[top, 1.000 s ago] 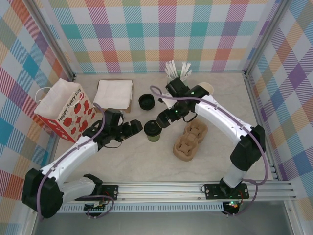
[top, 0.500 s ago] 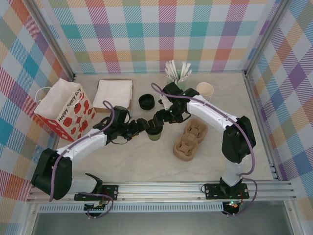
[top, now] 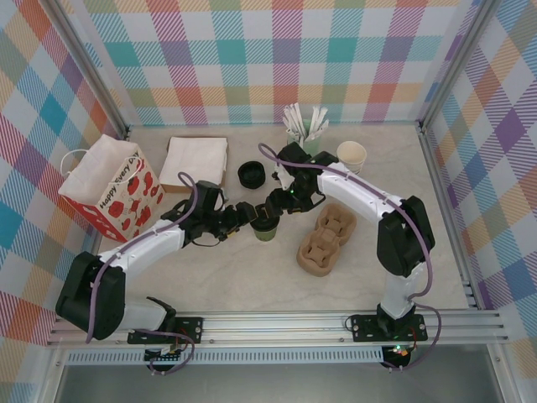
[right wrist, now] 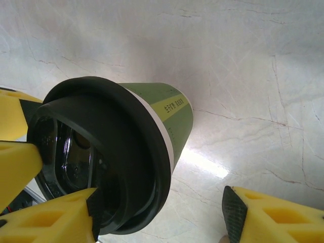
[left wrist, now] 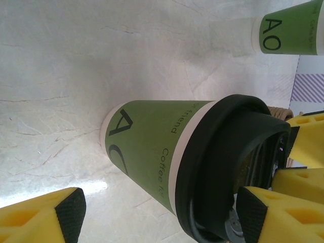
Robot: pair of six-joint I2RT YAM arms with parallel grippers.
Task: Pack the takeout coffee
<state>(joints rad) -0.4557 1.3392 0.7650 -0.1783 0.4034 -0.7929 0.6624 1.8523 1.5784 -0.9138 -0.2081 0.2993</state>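
Note:
The takeout coffee [top: 266, 227], a green paper cup with a black lid, stands upright on the table in the top view. My left gripper [top: 248, 214] reaches it from the left and my right gripper [top: 278, 206] from the upper right, both at lid height. In the left wrist view the coffee [left wrist: 152, 147] lies between my open left gripper [left wrist: 161, 210]; one pad [left wrist: 250, 210] is against the lid, the other stands clear. In the right wrist view the coffee [right wrist: 172, 116] sits inside my open right gripper [right wrist: 163, 210]; one pad [right wrist: 94, 215] touches the lid rim, the other is well off.
A red-printed paper bag [top: 109, 189] stands open at the left, with white napkins [top: 195, 159] to the right of it. A stack of black lids [top: 252, 175], a pot of stirrers [top: 304, 126] and lidless cups [top: 352, 154] lie at the back. A brown cardboard carrier [top: 325, 239] sits right of the coffee.
My left gripper has slid right up to the coffee. My right gripper has come down onto the lid and its jaws have narrowed. The cup has stayed in place.

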